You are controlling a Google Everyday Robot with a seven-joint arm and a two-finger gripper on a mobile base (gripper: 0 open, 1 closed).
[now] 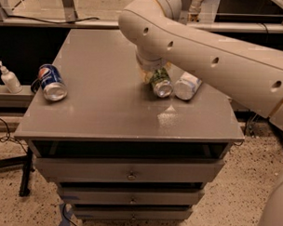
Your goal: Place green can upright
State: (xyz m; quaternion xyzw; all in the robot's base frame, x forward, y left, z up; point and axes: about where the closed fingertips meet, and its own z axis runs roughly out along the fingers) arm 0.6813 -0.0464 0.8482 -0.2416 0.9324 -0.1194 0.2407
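Observation:
The green can [161, 82] lies on its side on the grey cabinet top [109, 109], right of centre, with its silver end facing the front. My gripper [150, 74] comes down from the big white arm [204, 52] directly onto the can's upper left side, and the wrist hides most of it. A cream part of the gripper shows pressed against the can's left flank.
A white plastic bottle [186, 85] lies touching the green can's right side. A blue Pepsi can [52, 82] lies on its side near the left edge. A soap dispenser [8, 77] stands on a ledge left of the cabinet. Drawers are below the top.

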